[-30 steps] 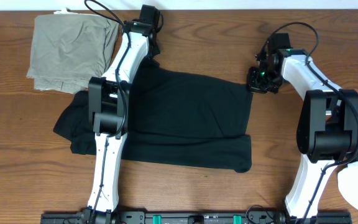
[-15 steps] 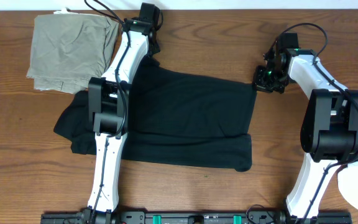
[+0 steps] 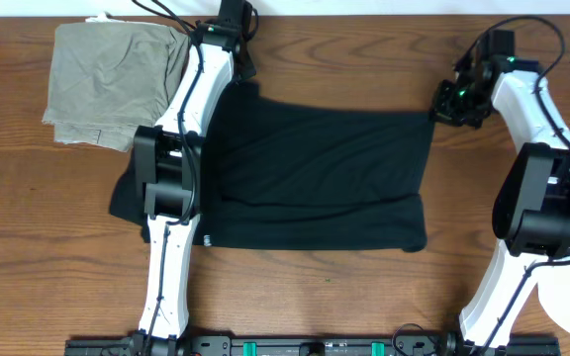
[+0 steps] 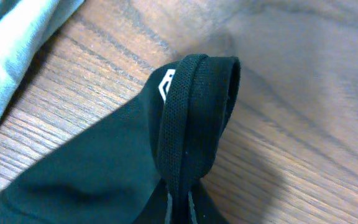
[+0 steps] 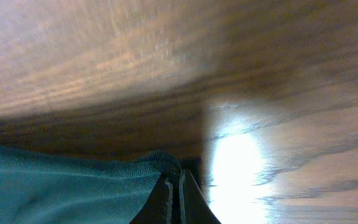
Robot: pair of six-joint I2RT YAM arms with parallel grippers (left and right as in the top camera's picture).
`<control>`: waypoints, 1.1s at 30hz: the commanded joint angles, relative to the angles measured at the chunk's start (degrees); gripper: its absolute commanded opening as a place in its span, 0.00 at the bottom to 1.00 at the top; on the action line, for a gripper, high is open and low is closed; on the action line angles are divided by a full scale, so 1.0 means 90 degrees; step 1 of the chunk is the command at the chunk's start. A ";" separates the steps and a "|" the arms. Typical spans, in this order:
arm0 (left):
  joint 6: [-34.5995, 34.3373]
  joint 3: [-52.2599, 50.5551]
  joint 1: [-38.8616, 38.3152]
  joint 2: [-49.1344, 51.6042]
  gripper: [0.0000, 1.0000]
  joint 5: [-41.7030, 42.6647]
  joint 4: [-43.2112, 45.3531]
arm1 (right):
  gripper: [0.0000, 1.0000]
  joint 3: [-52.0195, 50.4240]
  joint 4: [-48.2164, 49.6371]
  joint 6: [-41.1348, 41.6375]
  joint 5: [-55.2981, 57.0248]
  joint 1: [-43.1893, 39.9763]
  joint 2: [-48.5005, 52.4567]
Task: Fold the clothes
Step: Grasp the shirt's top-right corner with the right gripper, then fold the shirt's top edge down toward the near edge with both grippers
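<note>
Left gripper: the left gripper (image 4: pixel 179 200) is pinching fully shut on a rolled, ribbed hem (image 4: pixel 194 118) of the black garment (image 4: pixel 98 180). The hem is bulging up just ahead of its fingertips, and a small white logo (image 4: pixel 165 84) is showing beside the roll.
Right gripper: the right gripper (image 5: pixel 174 186) is clamping shut on a corner of the same garment. The cloth is trailing away to one side of its fingertips.
Black garment: its far edge is held up off the table (image 3: pixel 315 307) between the two grippers, each gripping a far corner. The rest is reaching back toward the arm bases, and a bunched part is sitting under the left arm.
Olive-khaki garment: the folded olive-khaki garment (image 3: pixel 117 74) is resting near the left gripper, on its outer side.
</note>
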 commanded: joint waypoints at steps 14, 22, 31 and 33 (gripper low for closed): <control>0.0075 0.0197 -0.0010 -0.0967 0.06 0.0209 -0.0483 | 0.01 0.0481 -0.0410 -0.0437 0.0605 -0.0039 0.0053; 0.0066 0.0197 -0.0010 -0.1273 0.06 0.0211 -0.1535 | 0.01 0.0903 -0.1231 -0.0437 0.0580 -0.0007 -0.0002; 0.0068 0.0197 0.0066 -0.1477 0.06 0.0211 -0.2436 | 0.01 0.0933 -0.1984 -0.0437 0.0129 0.0051 -0.0056; 0.0068 0.0197 0.0119 -0.1593 0.06 0.0211 -0.2608 | 0.01 0.0933 -0.2076 -0.0437 -0.0070 0.0053 -0.0136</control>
